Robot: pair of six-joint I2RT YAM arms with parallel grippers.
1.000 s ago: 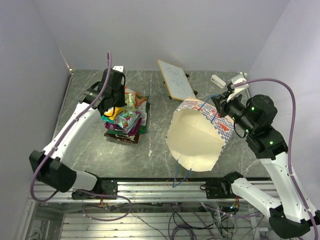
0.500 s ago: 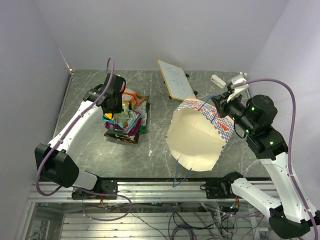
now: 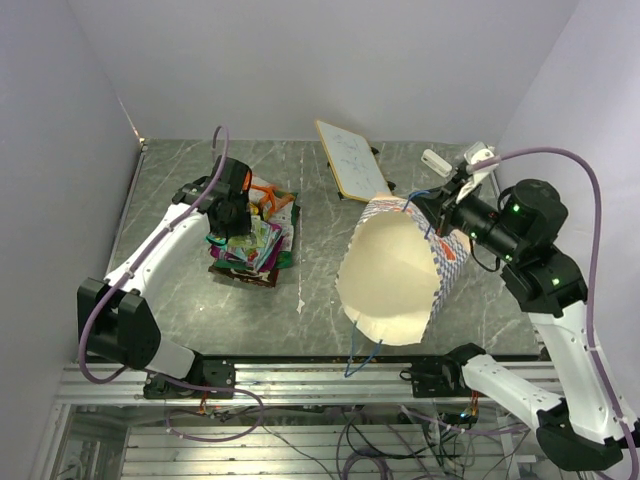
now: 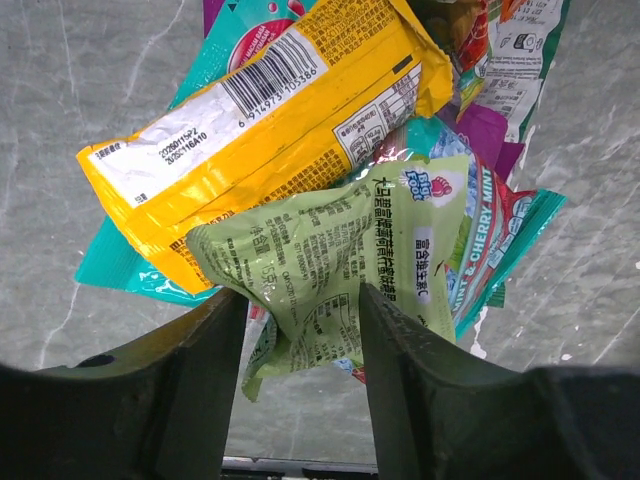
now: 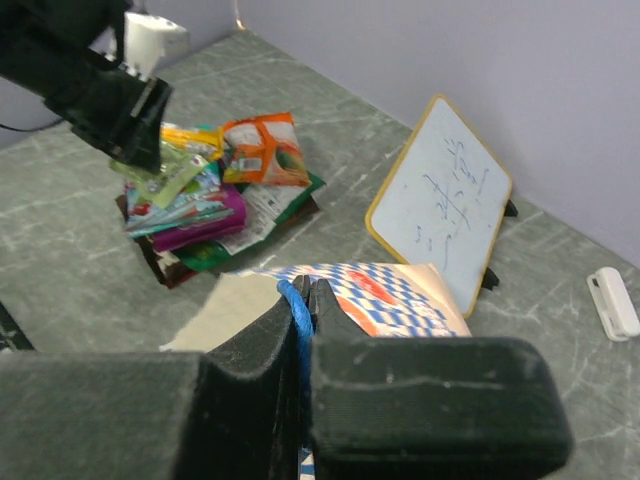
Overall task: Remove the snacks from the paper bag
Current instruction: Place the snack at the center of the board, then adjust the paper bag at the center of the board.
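Observation:
The snacks [image 3: 252, 240] lie heaped on the table at the left, outside the paper bag [image 3: 395, 275]. My left gripper [image 3: 224, 222] hangs just over the heap with its jaws apart. A pale green packet [image 4: 350, 260] droops between its fingers [image 4: 205, 350] onto a yellow packet [image 4: 260, 110], with a gap beside it. My right gripper [image 5: 308, 290] is shut on the bag's blue cord handle [image 5: 297, 312] at the checkered rim [image 5: 400, 295]. It holds the bag [image 3: 440, 255] up with the cream mouth facing the near edge. The inside of the bag looks empty.
A small whiteboard [image 3: 352, 160] leans at the back centre, just behind the bag. A little white device [image 3: 434, 159] lies at the back right. A loose blue cord [image 3: 362, 352] hangs from the bag's near rim towards the table's front rail.
My left gripper has come down onto the heap and its jaws have spread apart round the green packet. The right arm has shifted slightly, still gripping the bag.

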